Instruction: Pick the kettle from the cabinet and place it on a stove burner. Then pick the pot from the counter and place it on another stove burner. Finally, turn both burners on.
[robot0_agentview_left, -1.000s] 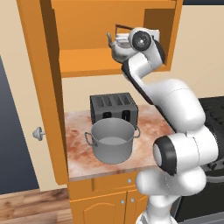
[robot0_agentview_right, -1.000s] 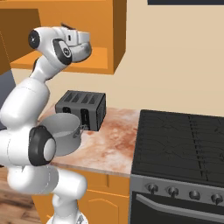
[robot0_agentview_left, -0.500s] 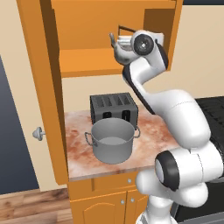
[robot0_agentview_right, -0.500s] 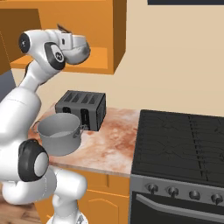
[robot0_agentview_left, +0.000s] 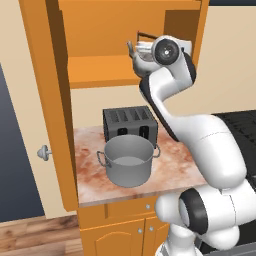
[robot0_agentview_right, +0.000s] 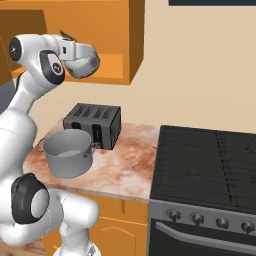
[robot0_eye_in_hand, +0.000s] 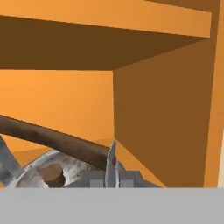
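Because the handle's metal side strap is thin, gripper (robot0_eye_in_hand: 112, 175) pinched nearly shut on it, holding the kettle (robot0_agentview_right: 84, 65) by that strap, below the dark top bar, so body hangs below w/ lid knob (robot0_eye_in_hand: 51, 174) just under the fingers. Held high, just in front of the cabinet (robot0_agentview_left: 95, 70) opening, a little above shelf level; whether bottom touches the shelf cannot be told. Probably gripped at the handle's side strap to keep the spout level and clear of cabinet walls on the way out.

On the counter (robot0_agentview_right: 130, 167), below and nearer: the pot (robot0_agentview_left: 129, 160), upright, near edge, not yet handled. Toaster (robot0_agentview_left: 130, 124) just behind it, farther back by the wall. Stove burners (robot0_agentview_right: 210, 160) to the right of counter, bare, knobs (robot0_agentview_right: 200, 219) along near front. Judgement: step 1 in hand; kettle must go down and right, over pot & toaster, w/o swinging.
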